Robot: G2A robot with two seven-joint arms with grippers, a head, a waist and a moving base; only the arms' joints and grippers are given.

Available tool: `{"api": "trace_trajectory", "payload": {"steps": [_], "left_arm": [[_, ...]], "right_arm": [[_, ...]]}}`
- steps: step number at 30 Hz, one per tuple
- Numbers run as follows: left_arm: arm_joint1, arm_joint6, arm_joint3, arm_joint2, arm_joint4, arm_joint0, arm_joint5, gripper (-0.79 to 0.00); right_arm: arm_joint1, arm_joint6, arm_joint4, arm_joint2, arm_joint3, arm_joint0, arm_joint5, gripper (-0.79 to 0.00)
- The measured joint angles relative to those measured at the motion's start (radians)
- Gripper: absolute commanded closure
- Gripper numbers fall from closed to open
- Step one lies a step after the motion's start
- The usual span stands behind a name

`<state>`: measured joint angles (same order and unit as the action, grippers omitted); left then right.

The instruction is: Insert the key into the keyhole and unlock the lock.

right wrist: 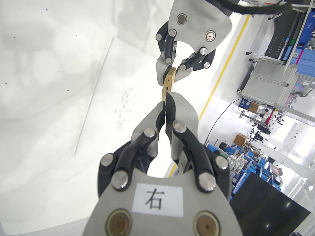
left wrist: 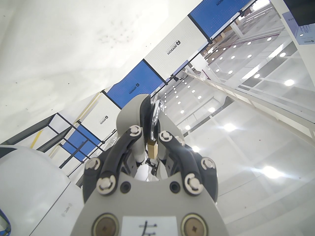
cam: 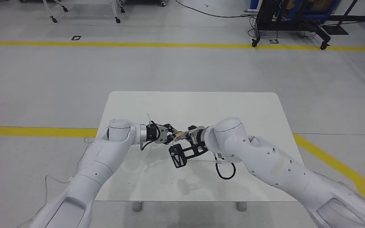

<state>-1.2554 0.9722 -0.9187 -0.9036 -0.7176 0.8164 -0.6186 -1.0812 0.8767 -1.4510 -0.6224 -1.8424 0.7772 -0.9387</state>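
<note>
A brass padlock (right wrist: pixel 170 77) hangs above the middle of the white table (cam: pixel 228 108), held between the two arms. My left gripper (left wrist: pixel 155 109) is shut on it, with the silver shackle (left wrist: pixel 157 112) between the pads and the brass body (left wrist: pixel 152 149) toward the wrist. In the right wrist view the left gripper (right wrist: pixel 171 74) faces me from the far side. My right gripper (right wrist: pixel 167 98) is shut on a small brass key (right wrist: pixel 163 96), whose tip meets the lock's bottom face. How deep the key sits is hidden. From above, the lock (cam: pixel 178 135) lies between the left gripper (cam: pixel 166 134) and the right gripper (cam: pixel 187 137).
The tabletop (right wrist: pixel 49 74) under the grippers is bare apart from small dark specks. A black cable (cam: pixel 227 171) loops off the right arm. Yellow floor lines (cam: pixel 171 44) run beyond the table, and carts and racks (cam: pixel 296 23) stand far behind.
</note>
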Motion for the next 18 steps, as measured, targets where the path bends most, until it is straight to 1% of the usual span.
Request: {"api": "trace_trajectory", "payload": {"steps": [13,18], "left_arm": [[-0.010,0.010,0.006,0.021,-0.013,-0.012,-0.012,0.000],[-0.014,-0.002,0.016,0.020,-0.031,-0.014,-0.020,0.000]], "right_arm": [[-0.012,0.027,-0.017,0.050,0.021,-0.027,0.022,0.000],[-0.012,0.040,-0.029,0.069,0.020,-0.040,0.036,0.000]]}}
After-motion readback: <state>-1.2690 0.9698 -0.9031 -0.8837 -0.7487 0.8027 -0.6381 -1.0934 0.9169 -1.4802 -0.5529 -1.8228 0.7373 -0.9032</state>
